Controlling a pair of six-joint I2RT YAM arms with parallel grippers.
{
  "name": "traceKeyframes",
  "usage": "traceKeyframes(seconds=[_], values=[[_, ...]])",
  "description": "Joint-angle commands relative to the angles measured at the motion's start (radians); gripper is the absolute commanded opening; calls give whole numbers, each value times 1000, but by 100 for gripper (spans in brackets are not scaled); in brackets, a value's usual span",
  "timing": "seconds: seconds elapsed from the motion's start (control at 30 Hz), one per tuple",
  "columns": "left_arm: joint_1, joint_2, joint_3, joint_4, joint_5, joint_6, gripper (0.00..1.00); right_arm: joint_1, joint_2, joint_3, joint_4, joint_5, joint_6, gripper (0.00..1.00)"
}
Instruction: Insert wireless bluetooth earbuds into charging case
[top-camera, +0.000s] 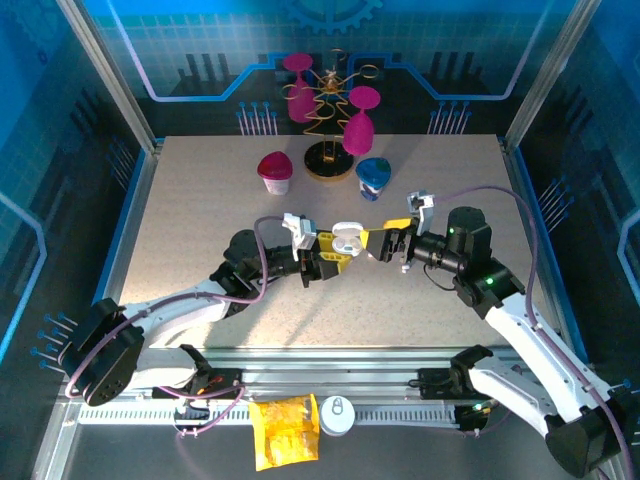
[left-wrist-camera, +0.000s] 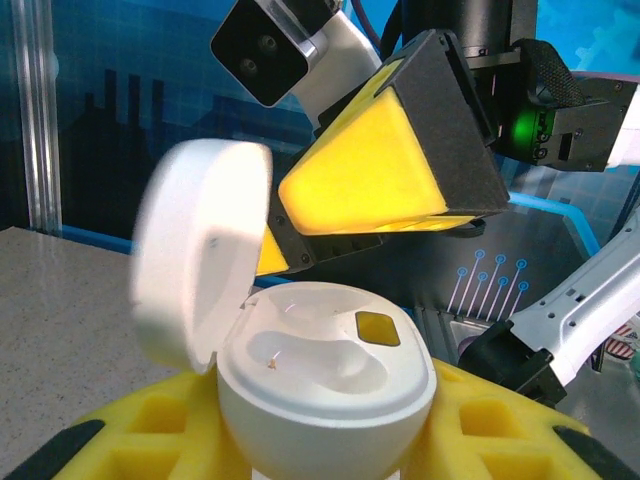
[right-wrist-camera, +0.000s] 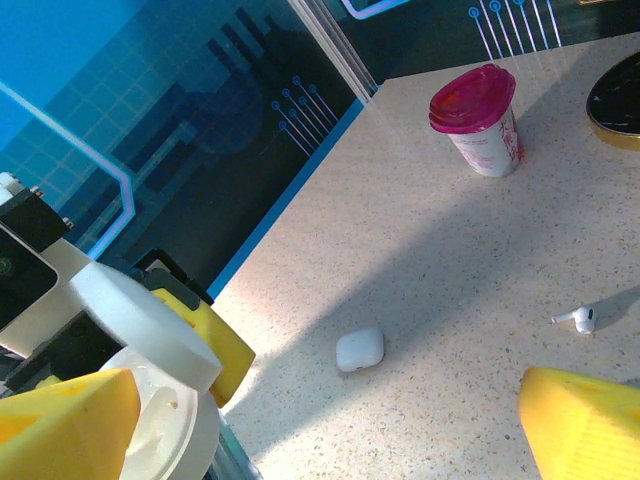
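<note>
One tiny white stemmed plastic earbud (right-wrist-camera: 578, 319) lies on the speckled beige table (right-wrist-camera: 450, 230), apart from the round white plastic charging case (left-wrist-camera: 330, 400), which sits lid open, clamped by the left gripper (top-camera: 333, 256). The right gripper (top-camera: 380, 243) stands wide apart just beside it.

- Two white cases: one open (left-wrist-camera: 320, 400), one closed (right-wrist-camera: 359, 350).
- One earbud (right-wrist-camera: 580, 319).
- Two pink goblets (top-camera: 298, 85) (top-camera: 360, 120) on the gold rack (top-camera: 328, 160).
- Two cups beside the rack: pink (top-camera: 274, 172), blue (top-camera: 374, 177).
</note>
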Motion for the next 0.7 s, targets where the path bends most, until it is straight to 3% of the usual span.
traceKeyframes(seconds=[0.0,0.17,0.4,0.53,0.67], values=[[3,-13,-10,41,17,11,25,-13,-24,24,22,-10,-7,98],[20,-5,-37,96,-17,-4,25,-21,-102,-7,53,-21,-32,100],[34,-16,-48,118,-21,-15,25,-108,-193,-83,12,131,10,100],[35,-28,-55,106,-22,-8,26,-181,-179,-142,-37,179,41,100],[36,-39,-58,96,-22,-1,26,-190,-109,-167,-119,232,11,98]])
